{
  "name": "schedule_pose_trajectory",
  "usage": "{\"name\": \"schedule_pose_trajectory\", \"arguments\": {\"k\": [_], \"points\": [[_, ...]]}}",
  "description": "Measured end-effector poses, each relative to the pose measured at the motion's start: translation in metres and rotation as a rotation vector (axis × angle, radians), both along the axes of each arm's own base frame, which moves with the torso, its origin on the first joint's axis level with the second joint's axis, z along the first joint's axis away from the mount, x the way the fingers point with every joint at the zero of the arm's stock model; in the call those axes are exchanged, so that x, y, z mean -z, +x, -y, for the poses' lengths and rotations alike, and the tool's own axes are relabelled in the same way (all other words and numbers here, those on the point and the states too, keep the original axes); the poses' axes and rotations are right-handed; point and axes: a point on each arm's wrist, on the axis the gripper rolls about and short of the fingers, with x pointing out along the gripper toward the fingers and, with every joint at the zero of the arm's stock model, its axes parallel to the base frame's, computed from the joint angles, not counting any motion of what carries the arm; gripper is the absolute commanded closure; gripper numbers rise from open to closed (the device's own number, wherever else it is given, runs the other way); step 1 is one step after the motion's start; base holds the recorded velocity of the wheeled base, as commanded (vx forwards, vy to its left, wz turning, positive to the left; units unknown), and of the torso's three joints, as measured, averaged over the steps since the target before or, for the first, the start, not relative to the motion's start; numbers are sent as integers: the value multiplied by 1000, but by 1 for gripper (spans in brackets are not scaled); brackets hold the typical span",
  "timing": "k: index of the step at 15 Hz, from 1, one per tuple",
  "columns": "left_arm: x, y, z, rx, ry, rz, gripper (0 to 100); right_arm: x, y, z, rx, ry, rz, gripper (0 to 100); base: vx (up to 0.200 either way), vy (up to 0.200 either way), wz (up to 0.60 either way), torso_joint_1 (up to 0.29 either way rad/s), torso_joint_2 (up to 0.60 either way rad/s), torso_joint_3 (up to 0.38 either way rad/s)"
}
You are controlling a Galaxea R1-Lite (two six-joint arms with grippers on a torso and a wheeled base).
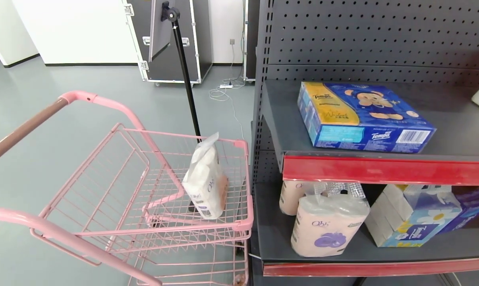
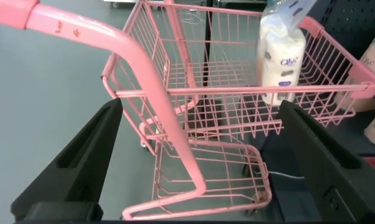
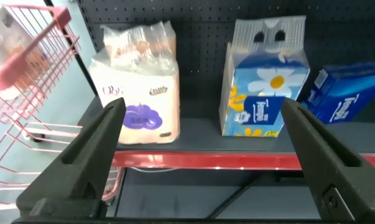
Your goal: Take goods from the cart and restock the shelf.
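A white tissue pack (image 1: 205,179) in clear wrap stands upright in the front right corner of the pink wire cart (image 1: 116,159); the left wrist view has the pack (image 2: 280,53) too. My left gripper (image 2: 203,162) is open, low and short of the cart (image 2: 175,124), its fingers (image 2: 81,162) spread to either side of the frame. My right gripper (image 3: 203,158) is open in front of the lower shelf (image 3: 206,140), facing a purple-printed roll pack (image 3: 140,96) and a blue flowered tissue pack (image 3: 265,81). Neither gripper holds anything.
The grey pegboard shelf unit (image 1: 275,119) stands right of the cart. Its upper board carries a blue tissue box (image 1: 358,117); the lower one holds roll packs (image 1: 323,226) and blue tissue packs (image 1: 414,216). A black stand pole (image 1: 186,75) rises behind the cart. Open grey floor lies left.
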Motion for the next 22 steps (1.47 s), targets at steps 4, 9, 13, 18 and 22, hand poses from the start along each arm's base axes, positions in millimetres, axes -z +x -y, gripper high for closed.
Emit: {"name": "schedule_pose_trajectory", "arguments": {"k": [4, 9, 13, 18, 22], "points": [[-4, -1, 2, 78, 12, 13, 0, 0, 0, 0, 0, -2, 0, 0, 0, 0, 0, -63, 275, 207], [-109, 14, 4, 216, -100, 40, 0, 0, 0, 0, 0, -1, 1, 0, 0, 0, 0, -2, 11, 8], [-140, 99, 15, 361, -83, -203, 0, 0, 0, 0, 0, 1, 0, 0, 0, 0, 0, 0, 0, 0], [-113, 186, 54, 488, -42, -380, 0, 0, 0, 0, 0, 1, 0, 0, 0, 0, 0, 0, 0, 0], [-84, 233, 86, 482, -12, -380, 0, 0, 0, 0, 0, 1, 0, 0, 0, 0, 0, 0, 0, 0]]}}
